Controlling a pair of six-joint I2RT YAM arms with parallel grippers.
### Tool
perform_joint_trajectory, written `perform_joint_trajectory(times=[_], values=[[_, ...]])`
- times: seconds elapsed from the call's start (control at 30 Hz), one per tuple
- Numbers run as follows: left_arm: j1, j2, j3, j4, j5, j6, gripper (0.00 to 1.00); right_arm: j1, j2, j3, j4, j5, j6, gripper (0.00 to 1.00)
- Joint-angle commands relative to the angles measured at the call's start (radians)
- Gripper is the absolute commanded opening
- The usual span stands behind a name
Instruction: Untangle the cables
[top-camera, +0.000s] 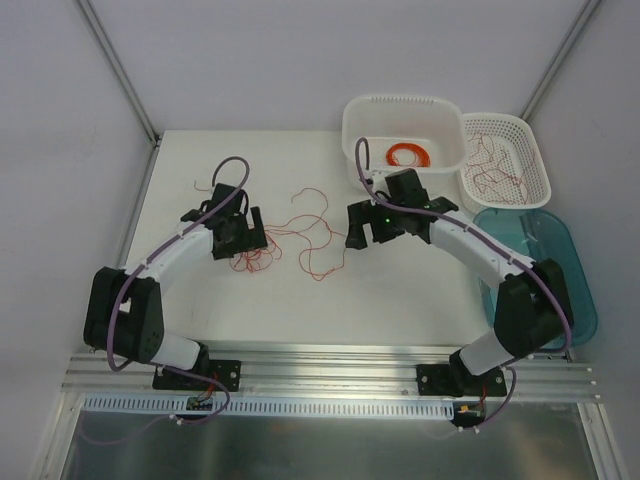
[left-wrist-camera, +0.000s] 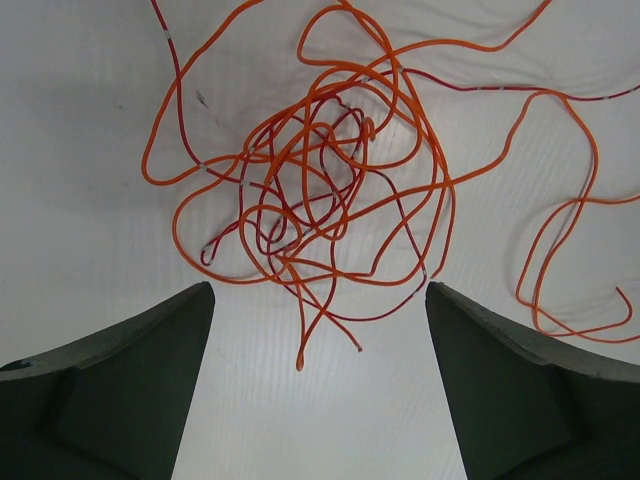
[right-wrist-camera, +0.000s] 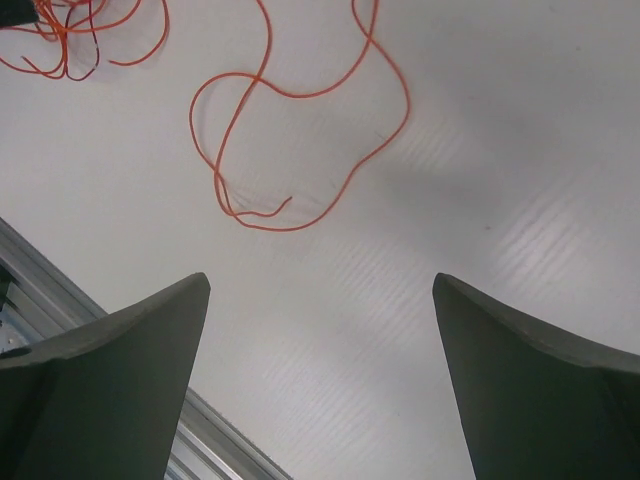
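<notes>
The cables are thin orange and dark red wires on the white table. A scribbly knot (top-camera: 252, 261) lies by my left gripper (top-camera: 247, 238). In the left wrist view the knot (left-wrist-camera: 320, 190) sits just ahead of the left gripper (left-wrist-camera: 318, 292), which is open and empty, its jaws wide apart above the table. Loose curly strands (top-camera: 318, 240) trail from the knot to the right, towards my right gripper (top-camera: 362, 232). In the right wrist view a loose orange loop (right-wrist-camera: 262, 228) lies ahead of the right gripper (right-wrist-camera: 320, 282), which is open and empty. The knot's edge (right-wrist-camera: 60, 45) shows at the top left.
A white basket (top-camera: 352, 120) at the back right holds a neat orange ring coil (top-camera: 408, 155). Beside it, a smaller white basket (top-camera: 540, 160) holds several loose red strands. A blue tray (top-camera: 560, 255) lies at the right edge. The aluminium rail (right-wrist-camera: 40, 275) runs along the table's near edge.
</notes>
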Motion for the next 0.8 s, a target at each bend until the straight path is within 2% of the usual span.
perform_joint_trajectory(times=[0.0,0.1,0.2,0.33,0.43,0.57,0.7,0.77], values=[[0.009,0.054,0.066,0.004,-0.005,-0.043,0.87,0.05,0.069,0.095,0.071,-0.039,-0.011,0.99],[0.009,0.128,0.1,0.004,-0.026,-0.044,0.84,0.089,0.141,0.122,0.08,-0.036,0.0,0.99],[0.011,0.192,0.125,0.006,-0.028,-0.052,0.76,0.127,0.199,0.138,0.106,-0.05,0.011,0.99],[0.008,0.24,0.134,0.006,-0.016,-0.062,0.64,0.188,0.271,0.176,0.112,-0.062,0.009,0.99],[0.008,0.246,0.123,0.009,-0.016,-0.063,0.51,0.225,0.319,0.204,0.107,-0.053,0.006,0.99],[0.008,0.226,0.097,0.009,-0.017,-0.058,0.33,0.257,0.368,0.227,0.097,-0.047,0.0,0.92],[0.008,0.197,0.054,0.009,-0.01,-0.058,0.22,0.283,0.421,0.248,0.086,-0.031,0.0,0.85],[0.009,0.172,0.037,0.009,-0.013,-0.059,0.19,0.296,0.448,0.254,0.081,-0.013,0.009,0.76]])
